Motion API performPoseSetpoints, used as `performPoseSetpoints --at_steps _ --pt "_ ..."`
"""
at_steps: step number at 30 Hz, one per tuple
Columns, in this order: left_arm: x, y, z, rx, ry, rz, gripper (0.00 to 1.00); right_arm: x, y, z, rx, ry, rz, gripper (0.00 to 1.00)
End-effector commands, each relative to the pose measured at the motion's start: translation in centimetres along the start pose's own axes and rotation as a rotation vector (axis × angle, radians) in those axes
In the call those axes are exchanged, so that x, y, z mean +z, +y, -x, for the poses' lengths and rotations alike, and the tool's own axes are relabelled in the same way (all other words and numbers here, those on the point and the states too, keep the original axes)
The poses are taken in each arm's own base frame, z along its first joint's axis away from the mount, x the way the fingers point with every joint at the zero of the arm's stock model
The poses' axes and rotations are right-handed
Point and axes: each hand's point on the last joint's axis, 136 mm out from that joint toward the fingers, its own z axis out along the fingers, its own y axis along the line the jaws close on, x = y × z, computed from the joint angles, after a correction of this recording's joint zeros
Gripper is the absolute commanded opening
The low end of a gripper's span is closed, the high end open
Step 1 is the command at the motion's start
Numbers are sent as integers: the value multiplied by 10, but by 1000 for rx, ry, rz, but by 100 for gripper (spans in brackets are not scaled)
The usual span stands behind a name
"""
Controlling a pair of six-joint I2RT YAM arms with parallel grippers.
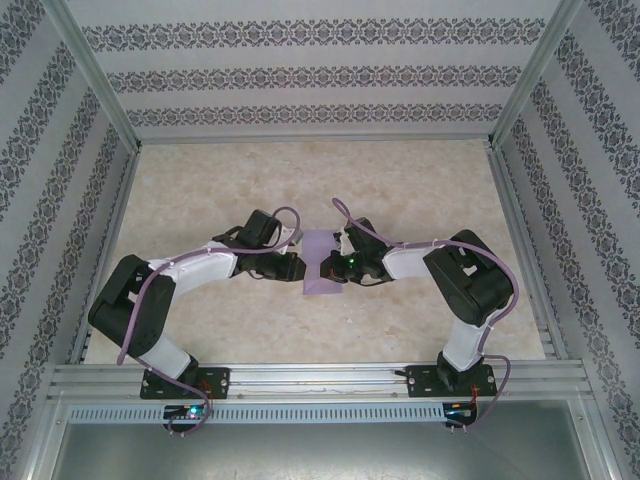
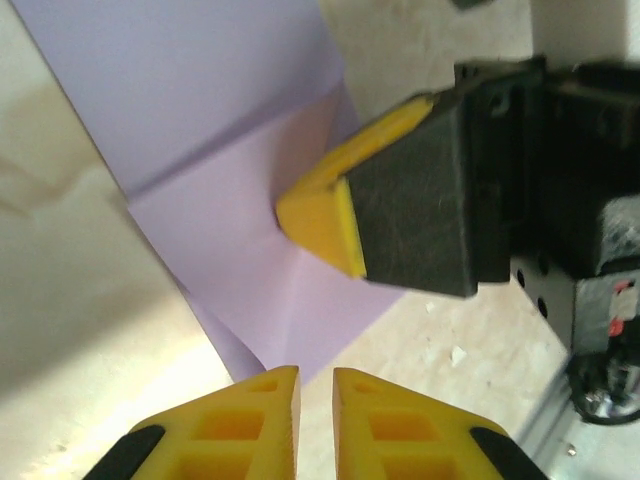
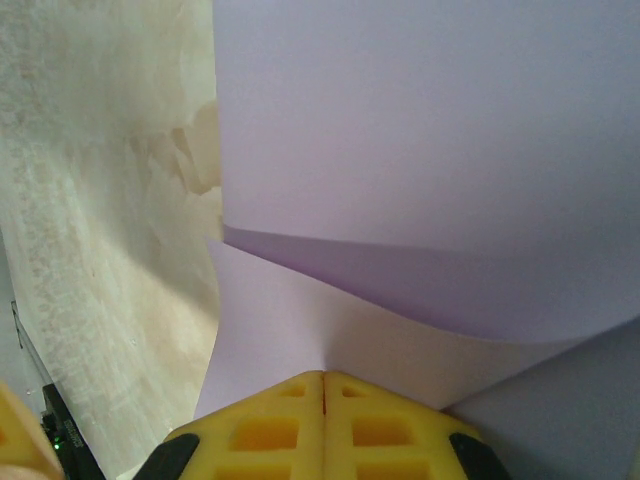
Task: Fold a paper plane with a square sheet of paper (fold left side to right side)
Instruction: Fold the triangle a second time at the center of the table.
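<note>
Sheet: square sheet of paper, lilac, lying on the marbled table at the centre of the top view, between the two grippers; no longer flat; the left wrist view shows creases crossing it and one corner pointing toward the lower edge of the frame.
Layers: in the right wrist view an upper layer hangs over a lower one, a shadowed gap between them.
Left gripper: at the sheet's left edge in the top view; jaws almost together, a narrow slit between the yellow fingers; nothing seen in the slit; the sheet's corner just beside the fingertips.
Right gripper: jaws closed, fingers meeting with no gap; its yellow tip set down on the sheet near the creases, mid-frame in the left wrist view.
</note>
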Motion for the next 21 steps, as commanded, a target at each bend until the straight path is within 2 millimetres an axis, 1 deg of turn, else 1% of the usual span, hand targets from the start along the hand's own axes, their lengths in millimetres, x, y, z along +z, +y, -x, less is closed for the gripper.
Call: performPoseSetpoints --at_steps 1,9,21 --pt "1 -20 3 -75 -5 -144 14 8 -24 -14 25 40 -74 0" --pt "15 -21 -5 -97 38 -182 13 9 -26 -15 30 44 -77 0" --pt "34 -10 -11 -107 75 -169 11 10 -28 -16 33 53 -83 0"
